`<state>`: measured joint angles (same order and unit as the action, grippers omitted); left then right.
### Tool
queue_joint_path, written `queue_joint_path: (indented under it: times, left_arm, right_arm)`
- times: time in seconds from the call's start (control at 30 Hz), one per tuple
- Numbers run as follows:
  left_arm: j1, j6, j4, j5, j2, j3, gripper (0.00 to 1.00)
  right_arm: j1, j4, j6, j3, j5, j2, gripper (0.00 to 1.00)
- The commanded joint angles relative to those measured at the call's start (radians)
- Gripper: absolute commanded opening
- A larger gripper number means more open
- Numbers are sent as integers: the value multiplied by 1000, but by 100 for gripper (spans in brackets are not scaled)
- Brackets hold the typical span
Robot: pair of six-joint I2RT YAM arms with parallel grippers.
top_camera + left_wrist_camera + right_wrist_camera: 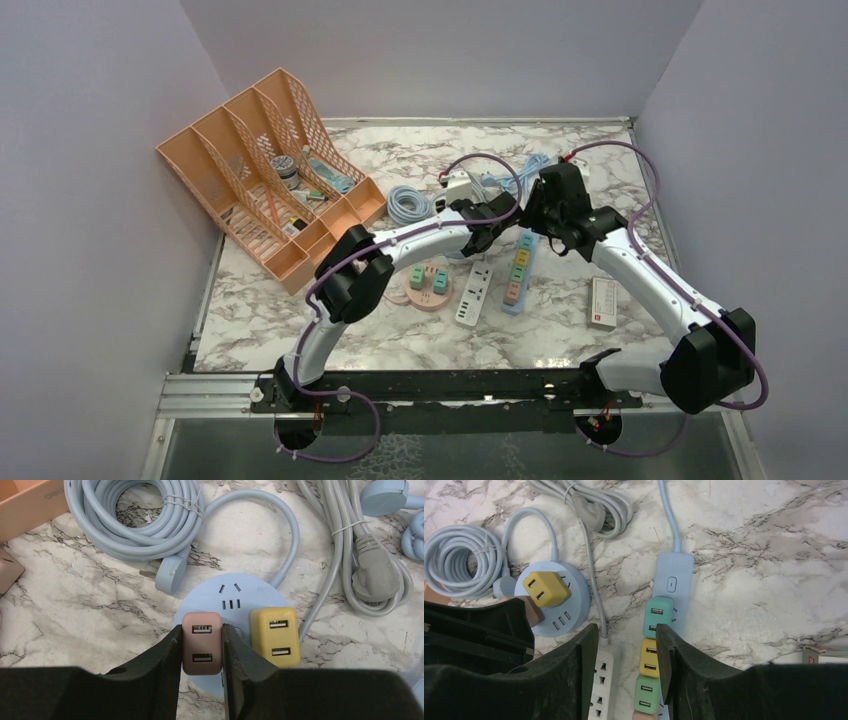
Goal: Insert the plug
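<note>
The pink USB adapter (201, 642) is clamped by its flanks in the left gripper (202, 652), whose jaws are closed tight on it. It is held upright over the near part of the round blue socket hub (230, 587), just beside the yellow adapter (275, 636) already seated there. Whether its prongs are engaged cannot be told. The adapter should be kept square to the hub face, aligned with the slots, and pressed straight down without the yellow neighbour being nudged. The right gripper (626, 630) is held partly open and empty above the blue power strip (674, 572).
</note>
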<state>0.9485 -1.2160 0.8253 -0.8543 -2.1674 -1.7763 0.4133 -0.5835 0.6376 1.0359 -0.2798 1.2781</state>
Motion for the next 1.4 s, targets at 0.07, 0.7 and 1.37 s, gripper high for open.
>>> queue_joint_path:
  times: [0.07, 0.7, 1.37]
  left_arm:
    - [8, 4, 68, 132, -106, 55, 0]
    - [6, -69, -38, 306, -116, 269, 0]
    - [-2, 0, -100, 178, 125, 261, 59]
  right_arm:
    - [10, -66, 65, 30, -133, -10, 46]
    - [39, -84, 77, 49, -182, 19, 46]
    - [48, -102, 96, 89, -189, 32, 46]
